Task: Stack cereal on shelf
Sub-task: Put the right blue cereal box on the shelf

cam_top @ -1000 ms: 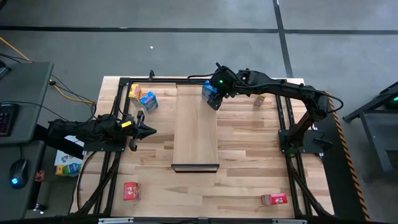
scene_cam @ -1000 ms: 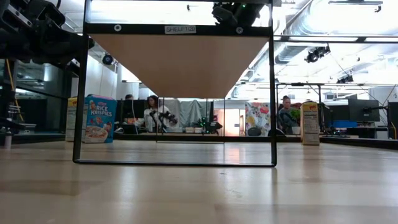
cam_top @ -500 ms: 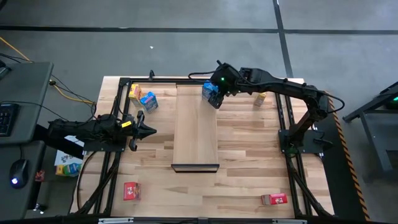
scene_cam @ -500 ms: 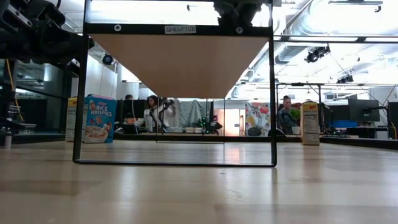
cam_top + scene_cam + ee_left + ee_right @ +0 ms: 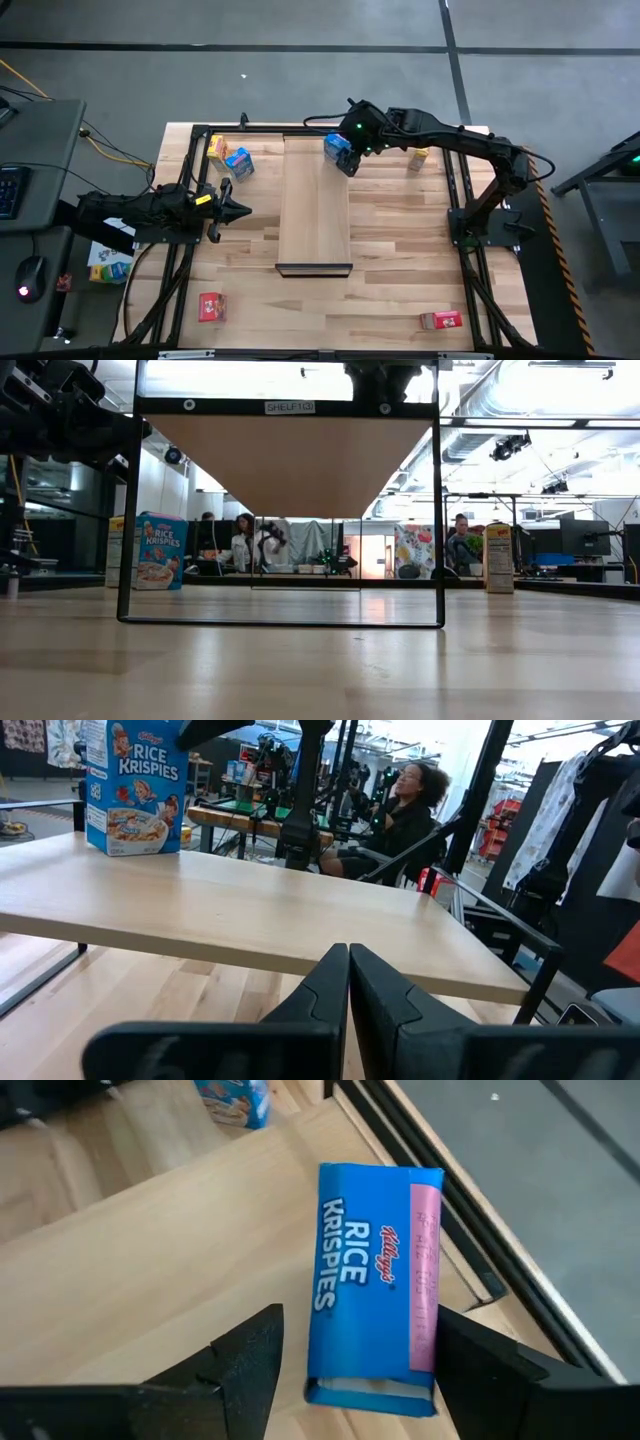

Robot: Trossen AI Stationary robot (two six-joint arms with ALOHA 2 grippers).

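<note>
The shelf [image 5: 315,220] is a pale plank raised on a black frame above the table's middle. A blue cereal box [image 5: 335,146] stands upright on its base at the shelf's far end [image 5: 130,785]. My right gripper [image 5: 342,158] slants down over it, open. Its fingers stand on either side of the box's top [image 5: 370,1270]. Wood shows between one finger [image 5: 250,1360] and the box. My left gripper [image 5: 243,210] is shut and level, left of the shelf, holding nothing. My right gripper's other finger [image 5: 480,1365] lies right at the edge of the box's top [image 5: 428,1310]. I cannot tell whether it touches. The box stands on the shelf by itself.
On the tabletop a blue box [image 5: 240,161] and a yellow box [image 5: 217,148] stand at the far left. Another yellow box [image 5: 418,158] stands at the far right. Red boxes lie at the near left [image 5: 211,306] and near right [image 5: 440,320]. People sit beyond the table.
</note>
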